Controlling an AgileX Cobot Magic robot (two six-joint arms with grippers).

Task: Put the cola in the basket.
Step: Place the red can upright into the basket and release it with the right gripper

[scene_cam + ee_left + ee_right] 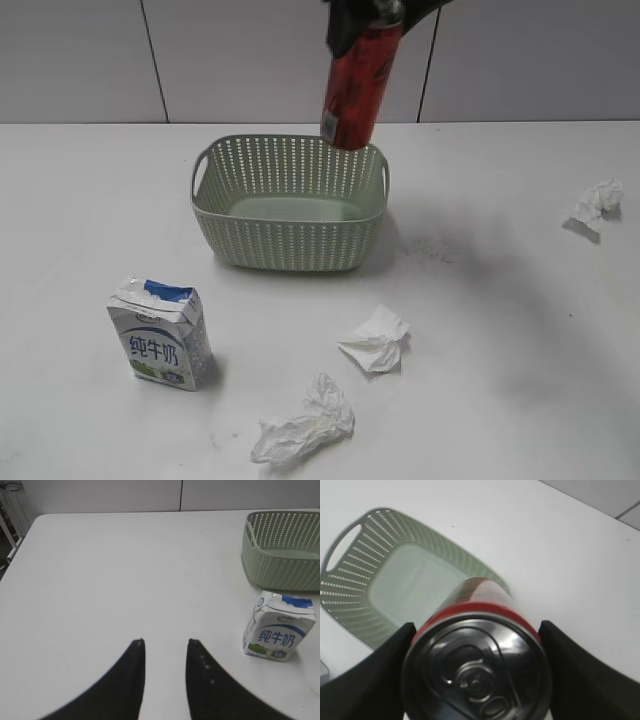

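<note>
The cola [358, 85], a tall slim red can, hangs in the air above the back right corner of the basket [290, 245], a pale sage-green perforated basket. My right gripper [372, 15] is shut on the can's top end, at the top edge of the exterior view. In the right wrist view the can's silver pull-tab top [477, 672] fills the space between the two black fingers [475, 667], with the basket [350, 610] below and to the left. My left gripper [165, 642] is open and empty over bare table.
A white-and-blue milk carton [160, 333] stands at the front left; it also shows in the left wrist view [277, 626], near the basket [282, 570]. Crumpled tissues lie at the front [300, 425], centre right [377, 340] and far right [597, 203].
</note>
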